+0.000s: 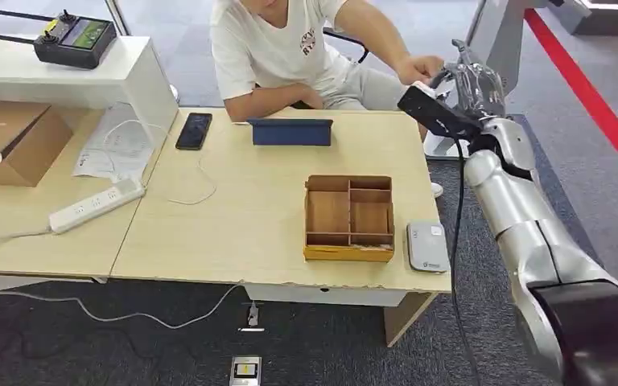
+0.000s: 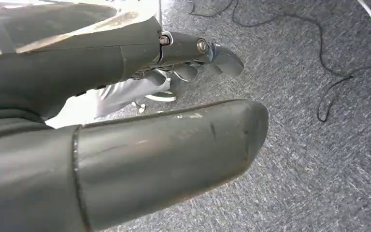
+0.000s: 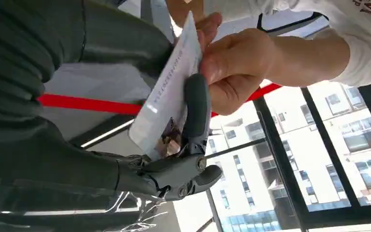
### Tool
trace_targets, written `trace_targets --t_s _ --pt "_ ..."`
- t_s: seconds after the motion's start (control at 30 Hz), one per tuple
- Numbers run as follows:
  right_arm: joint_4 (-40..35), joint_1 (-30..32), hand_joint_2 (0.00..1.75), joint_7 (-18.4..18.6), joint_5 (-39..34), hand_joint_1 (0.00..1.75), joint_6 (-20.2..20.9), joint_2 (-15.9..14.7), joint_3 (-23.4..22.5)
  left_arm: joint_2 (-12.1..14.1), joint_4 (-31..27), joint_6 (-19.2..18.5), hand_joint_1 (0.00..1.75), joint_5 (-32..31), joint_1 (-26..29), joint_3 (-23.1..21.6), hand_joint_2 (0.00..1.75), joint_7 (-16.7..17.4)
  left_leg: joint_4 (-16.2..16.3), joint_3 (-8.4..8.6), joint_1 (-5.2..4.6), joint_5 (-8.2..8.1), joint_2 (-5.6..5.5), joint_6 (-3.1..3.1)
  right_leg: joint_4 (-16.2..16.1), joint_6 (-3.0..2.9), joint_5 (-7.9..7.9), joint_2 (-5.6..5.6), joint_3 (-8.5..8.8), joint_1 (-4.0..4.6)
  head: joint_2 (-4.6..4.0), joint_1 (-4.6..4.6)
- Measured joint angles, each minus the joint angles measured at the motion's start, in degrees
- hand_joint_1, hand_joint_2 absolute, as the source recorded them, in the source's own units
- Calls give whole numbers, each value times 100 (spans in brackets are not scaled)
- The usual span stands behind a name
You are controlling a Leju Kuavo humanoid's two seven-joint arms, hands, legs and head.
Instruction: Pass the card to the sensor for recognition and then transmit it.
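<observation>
Right hand (image 3: 174, 145) pinches the card (image 3: 166, 92), raised beyond the desk (image 1: 241, 217). Person's hand (image 3: 232, 67) grips it too. Left hand (image 2: 193, 58) hangs, fingers extended, holding nothing.

An office or demo space, by the look of it; pale wooden desks (image 1: 233, 217) pushed together on grey carpet (image 1: 129, 346), a power strip (image 1: 96, 205) trailing cable near the left desk's right edge; a phone (image 1: 194, 130) at the far edge; tall windows (image 3: 328, 159) looking out on city blocks; a red floor line (image 1: 587, 88).
</observation>
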Motion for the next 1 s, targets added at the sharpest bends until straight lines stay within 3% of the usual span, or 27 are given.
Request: trace_targets --t_s 0.47,0.63,0.67,0.73,1.0 --pt "87 3 175 -127 -173 0 -184 4 0 -20 2 28 0 15 25 -101 0 15 0 -2 0 1 -1 -2 0 0 0 0 -1 0 0 0" --pt "55 -6 175 -302 -1950 0 1030 33 -212 -26 2 77 0 146 73 -103 0 26 0 -1 0 1 -1 -2 0 0 0 0 0 0 0 0" --pt "-22 14 175 -205 -2515 0 1527 37 -298 -26 2 85 0 168 98 -103 0 26 0 0 0 1 -1 -2 0 0 0 0 -1 0 0 0" --pt "-214 103 175 48 -3312 0 2102 37 -441 -26 2 100 0 212 132 -103 0 24 0 1 1 1 -1 -2 0 0 0 0 0 1 0 0" --pt "-1548 1148 175 875 -5111 0 2964 -214 -584 -15 2 94 0 359 216 -103 0 79 0 2 2 -3 -3 0 -3 0 -2 -1 3 2 0 4"
